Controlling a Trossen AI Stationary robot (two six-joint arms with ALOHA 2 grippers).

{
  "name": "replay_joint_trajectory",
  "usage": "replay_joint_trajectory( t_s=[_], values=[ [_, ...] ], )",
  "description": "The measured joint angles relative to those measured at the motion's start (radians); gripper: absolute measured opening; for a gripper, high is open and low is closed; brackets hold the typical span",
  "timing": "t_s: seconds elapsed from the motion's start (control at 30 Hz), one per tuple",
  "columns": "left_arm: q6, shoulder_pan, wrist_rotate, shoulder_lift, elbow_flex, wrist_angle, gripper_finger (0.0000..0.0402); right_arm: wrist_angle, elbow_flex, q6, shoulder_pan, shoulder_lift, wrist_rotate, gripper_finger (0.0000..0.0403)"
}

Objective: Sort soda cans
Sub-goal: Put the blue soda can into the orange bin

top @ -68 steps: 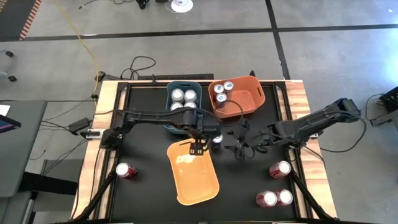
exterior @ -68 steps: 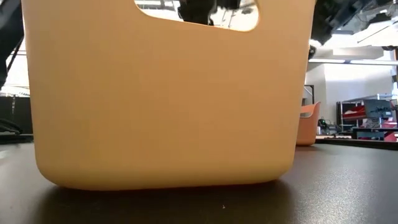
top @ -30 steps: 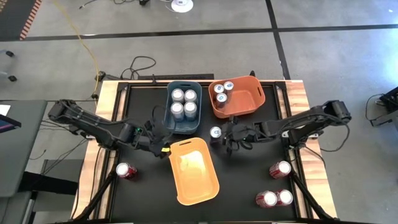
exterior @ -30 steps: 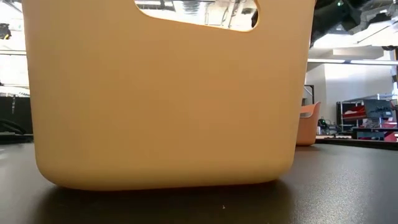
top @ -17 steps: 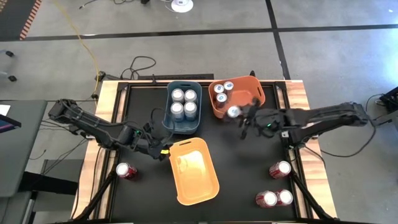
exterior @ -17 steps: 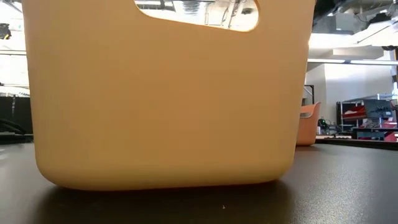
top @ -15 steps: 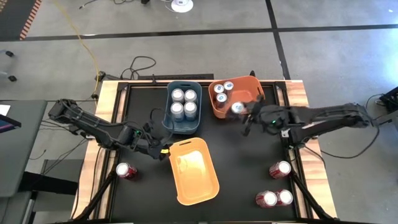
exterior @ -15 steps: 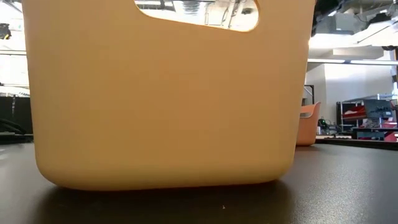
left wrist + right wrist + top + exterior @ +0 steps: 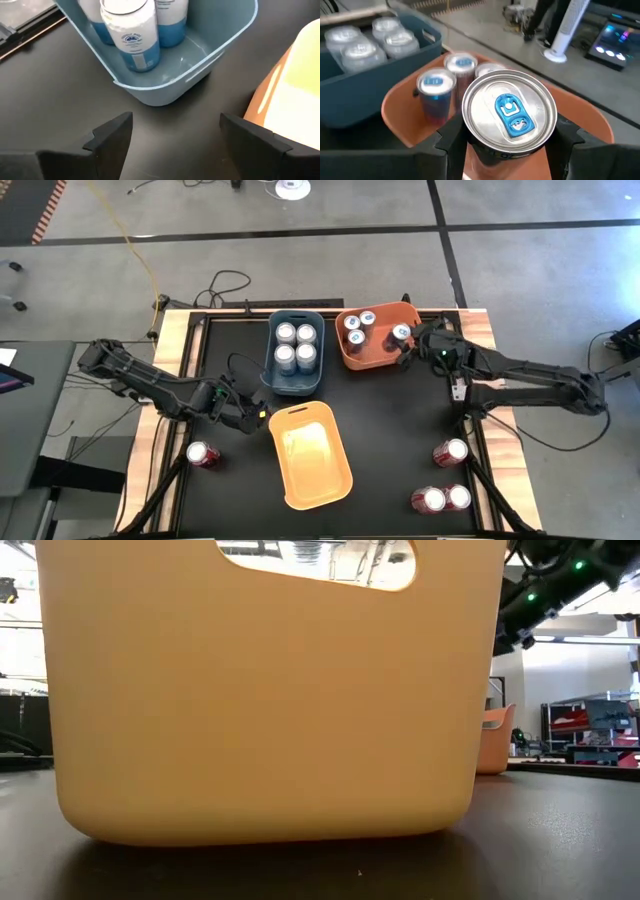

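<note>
Now the right gripper (image 9: 502,145), jaws clamped on a blue-tabbed soda can (image 9: 509,111), has carried it over the orange bin (image 9: 376,352); release looks next. Left gripper (image 9: 172,142) waits, jaws wide.

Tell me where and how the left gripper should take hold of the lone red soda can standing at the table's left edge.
Grip the red soda can around its cylindrical side wall, with the open left gripper coming down from above, fingers either side. It stands upright, silver top up, apart from the yellow plastic bin, so its sides look free.
</note>
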Motion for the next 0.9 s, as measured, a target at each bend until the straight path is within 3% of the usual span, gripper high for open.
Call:
replay_joint_trajectory(
  t_s=[0.3,0.73,0.9],
  values=[
    [-0.082,0.0,-0.008,0.0,0.0,-0.01,0.0296,0.245,-0.017,-0.083,-0.138,0.208,-0.208,0.0198],
    [-0.151,-0.01,-0.033,0.011,0.0,-0.013,0.0296,0.442,-0.013,-0.128,-0.171,0.484,-0.306,0.0202],
    [-0.149,-0.004,-0.039,0.011,0.0,-0.013,0.0296,0.473,-0.01,-0.148,-0.171,0.518,-0.312,0.0235]
  ],
)
